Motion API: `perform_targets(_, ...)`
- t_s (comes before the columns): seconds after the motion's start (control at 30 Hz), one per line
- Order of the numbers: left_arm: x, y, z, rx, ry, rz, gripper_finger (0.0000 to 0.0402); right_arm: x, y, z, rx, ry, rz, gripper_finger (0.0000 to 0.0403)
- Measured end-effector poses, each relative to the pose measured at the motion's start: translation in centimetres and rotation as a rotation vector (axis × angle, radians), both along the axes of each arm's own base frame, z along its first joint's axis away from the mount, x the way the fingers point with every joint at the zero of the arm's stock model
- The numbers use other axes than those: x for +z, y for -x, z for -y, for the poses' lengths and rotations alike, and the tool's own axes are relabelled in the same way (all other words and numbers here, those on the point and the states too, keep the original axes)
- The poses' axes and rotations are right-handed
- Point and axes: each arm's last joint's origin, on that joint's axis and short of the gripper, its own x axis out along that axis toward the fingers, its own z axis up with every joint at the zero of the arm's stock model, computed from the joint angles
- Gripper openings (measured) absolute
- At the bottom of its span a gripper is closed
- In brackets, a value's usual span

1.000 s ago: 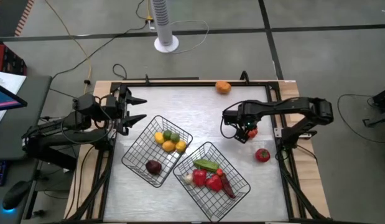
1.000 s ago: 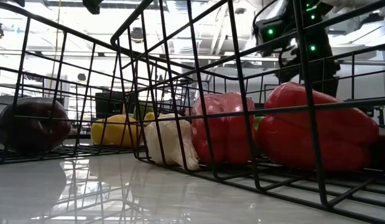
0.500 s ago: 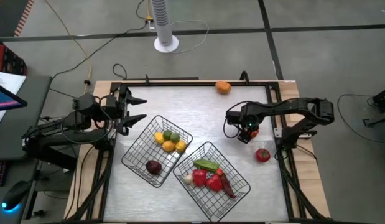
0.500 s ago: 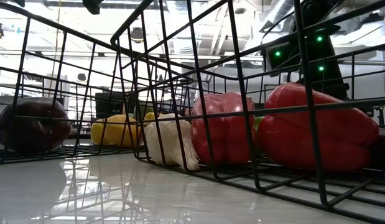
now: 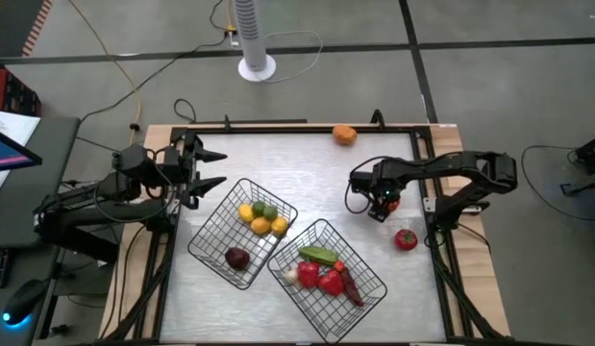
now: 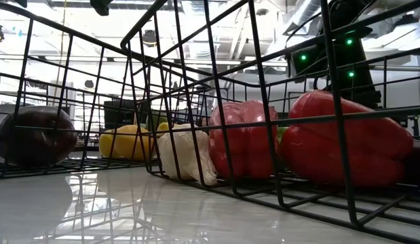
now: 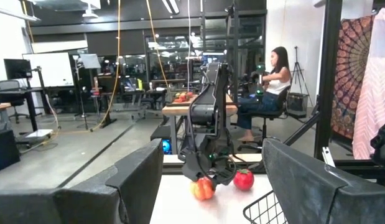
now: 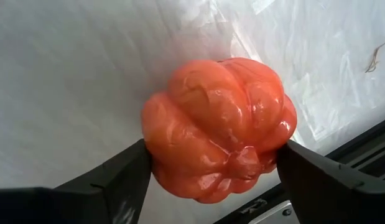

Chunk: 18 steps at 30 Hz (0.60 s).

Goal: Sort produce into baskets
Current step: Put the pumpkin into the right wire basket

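An orange-red ribbed fruit (image 8: 220,127) lies on the table at the right, between the fingers of my right gripper (image 5: 382,204), which points down and is shut on it. The left wrist view shows the same fruit (image 7: 203,188) under that arm. Two black wire baskets stand at mid table. The left basket (image 5: 209,238) holds yellow, green, orange and dark purple produce. The right basket (image 5: 372,288) holds red, green and white produce. My left gripper (image 5: 218,168) waits open at the table's left, level, with nothing between its fingers. My right gripper pinches the orange-red fruit between its two fingers, one on each of two opposite sides (image 8: 153,163). The fingers come from above, pointing steeply down. The fruit rests on the table, one lobed end facing up.
An orange fruit (image 5: 345,135) lies at the table's far edge. A red tomato (image 5: 405,239) lies near the right edge, close to my right arm. Bare table spreads between the baskets and the far edge. A person sits in the room beyond.
My right gripper has sunk toward the orange-red fruit and shifted a little toward the table's right edge, then kept still.
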Motion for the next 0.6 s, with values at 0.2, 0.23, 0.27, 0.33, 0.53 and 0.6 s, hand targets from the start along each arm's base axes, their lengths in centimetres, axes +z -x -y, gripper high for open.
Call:
perform_targets(0.2,0.0,0.0,0.0,0.0,0.0,0.0,0.0261,1.5,-1.2,-0.3,0.053,0.077,0.016,0.0336)
perform_targets(0.23,0.0,0.0,0.0,0.0,0.0,0.0,0.0261,1.9,-1.3,-0.4,0.058,0.077,0.013,0.0336)
perform_targets(0.27,0.0,0.0,0.0,0.0,0.0,0.0,0.0261,2.3,-1.5,-0.5,0.062,0.074,0.012,0.0336)
perform_targets(0.33,0.0,0.0,0.0,0.0,-0.001,0.0,0.0261,3.4,-2.1,-0.9,0.048,0.067,0.041,0.0335)
perform_targets(0.53,0.0,0.0,0.0,0.0,-0.002,0.0,0.0261,8.0,-4.0,-3.8,0.036,-0.006,0.149,0.0335)
perform_targets(0.6,0.0,0.0,0.0,0.0,-0.002,0.001,0.0261,10.1,-4.7,-5.2,0.058,-0.018,0.216,0.0335)
